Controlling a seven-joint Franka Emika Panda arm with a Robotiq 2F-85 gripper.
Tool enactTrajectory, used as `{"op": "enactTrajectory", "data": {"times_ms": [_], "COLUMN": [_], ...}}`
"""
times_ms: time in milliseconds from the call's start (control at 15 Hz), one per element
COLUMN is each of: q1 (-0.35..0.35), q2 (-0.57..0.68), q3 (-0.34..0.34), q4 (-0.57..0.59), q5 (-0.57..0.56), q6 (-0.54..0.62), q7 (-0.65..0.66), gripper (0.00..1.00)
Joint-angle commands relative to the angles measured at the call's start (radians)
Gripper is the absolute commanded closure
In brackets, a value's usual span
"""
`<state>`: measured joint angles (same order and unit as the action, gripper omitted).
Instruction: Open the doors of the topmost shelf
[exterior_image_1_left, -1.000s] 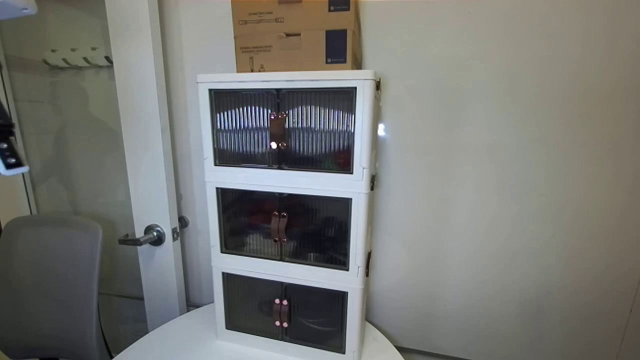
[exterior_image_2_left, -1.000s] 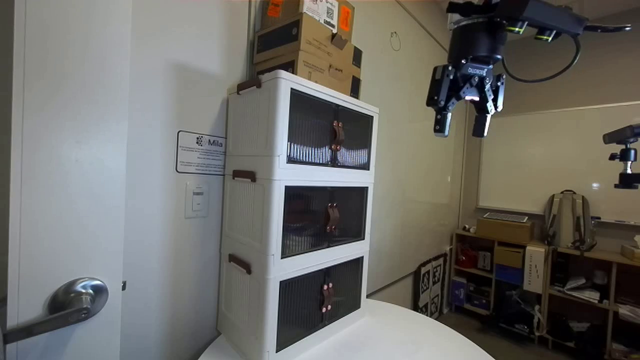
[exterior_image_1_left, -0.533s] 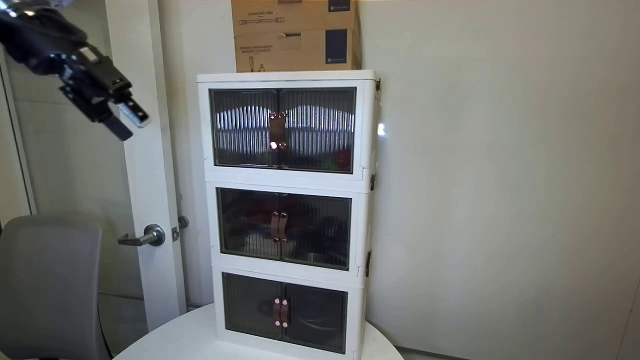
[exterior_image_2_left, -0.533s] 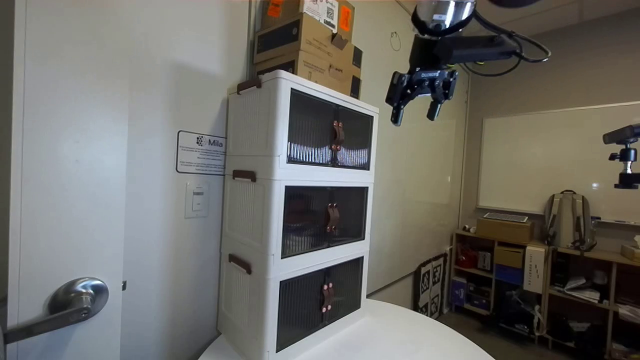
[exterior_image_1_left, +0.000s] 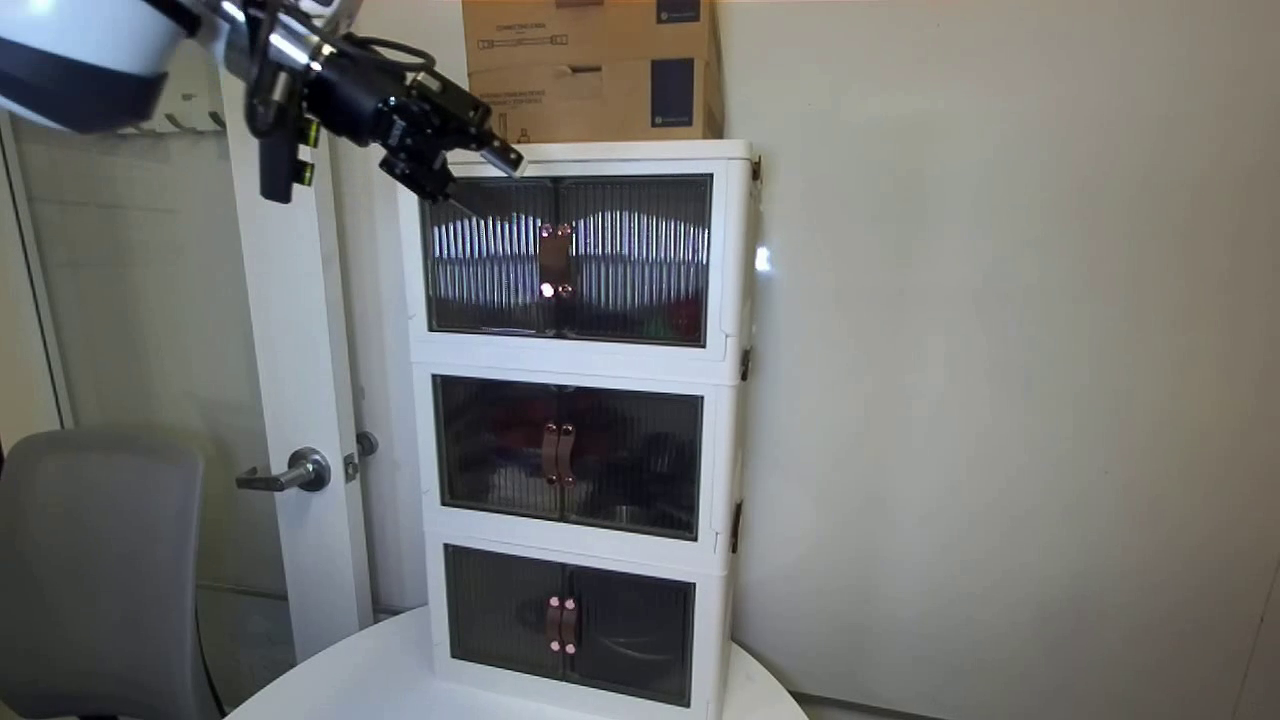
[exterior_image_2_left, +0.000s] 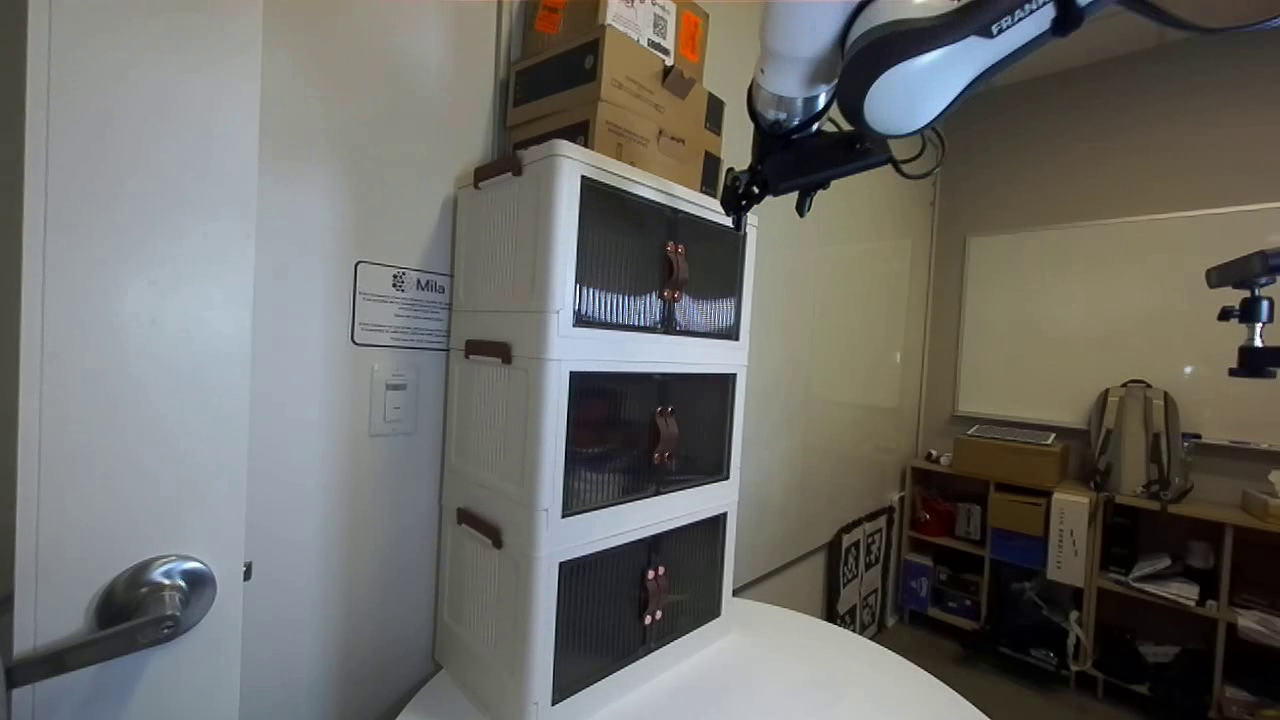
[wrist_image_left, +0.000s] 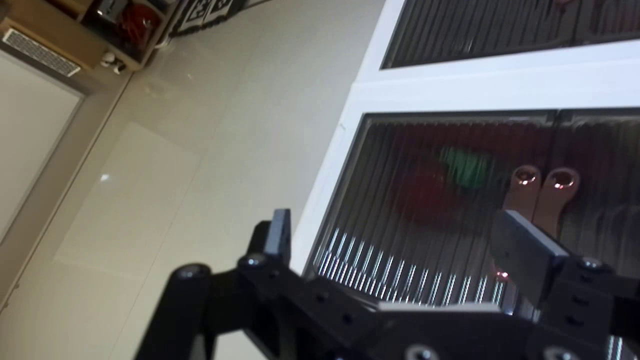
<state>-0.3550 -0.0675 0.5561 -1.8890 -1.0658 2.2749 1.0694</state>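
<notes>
1. Claw (wrist_image_left: 397, 235): released, hanging in front of the cabinet (exterior_image_2_left: 490, 590). I see its fingers (wrist_image_left: 279, 235) spread wide in the wrist view.
2. Topmost shelf (exterior_image_2_left: 510, 245): ahead of my claw, top tier of that white cabinet.
3. Doors (exterior_image_1_left: 635, 260): ahead of the claw too, past its fingers. Both closed, ribbed dark-grey panels, light streaks on them. In both exterior views the claw overlaps an upper corner of the shelf front.
4. Handles (wrist_image_left: 552, 202): reddish-brown straps, shiny studs, side by side where the doors meet. Finger at right in my wrist view hides part of them; in both exterior views I see claw and handles apart.
5. Behind the ribbing, beyond the claw: blurry red shape (wrist_image_left: 425, 195), blurry green shape (wrist_image_left: 467, 167). Can't tell what they are.
6. Arm (exterior_image_2_left: 925, 95): above the claw in both exterior views, white and black, cables alongside.
7. Two lower tiers (exterior_image_2_left: 500, 430): below the claw, doors closed there as well.
8. Cardboard boxes (exterior_image_1_left: 610, 105): behind the claw, stacked atop the cabinet.
9. Worktop (exterior_image_2_left: 790, 660): well below the claw, white, cabinet standing on it.
10. Grey chair (exterior_image_1_left: 100, 560): below the claw in an exterior view, near the white room door (exterior_image_1_left: 300, 330).
</notes>
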Motion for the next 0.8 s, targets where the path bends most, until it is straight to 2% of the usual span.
{"op": "enactTrajectory", "data": {"times_ms": [0,67,133,467,733], "q1": [0.198,0.087,0.277,0.461,0.516], "q2": [0.255,0.313,0.347,0.487,0.529], "q3": [-0.114,0.02,-0.16,-0.32,-0.395], "q4": [0.249,0.3,0.342,0.515,0.586], "q5": [-0.224,-0.276,-0.29,-0.282,-0.255], "q6": [-0.109,-0.124,-0.125,-0.077,-0.082], "q7": [0.076,0.083,0.073,0.044,0.026], "gripper": [0.0,0.0,0.0,0.0,0.0]}}
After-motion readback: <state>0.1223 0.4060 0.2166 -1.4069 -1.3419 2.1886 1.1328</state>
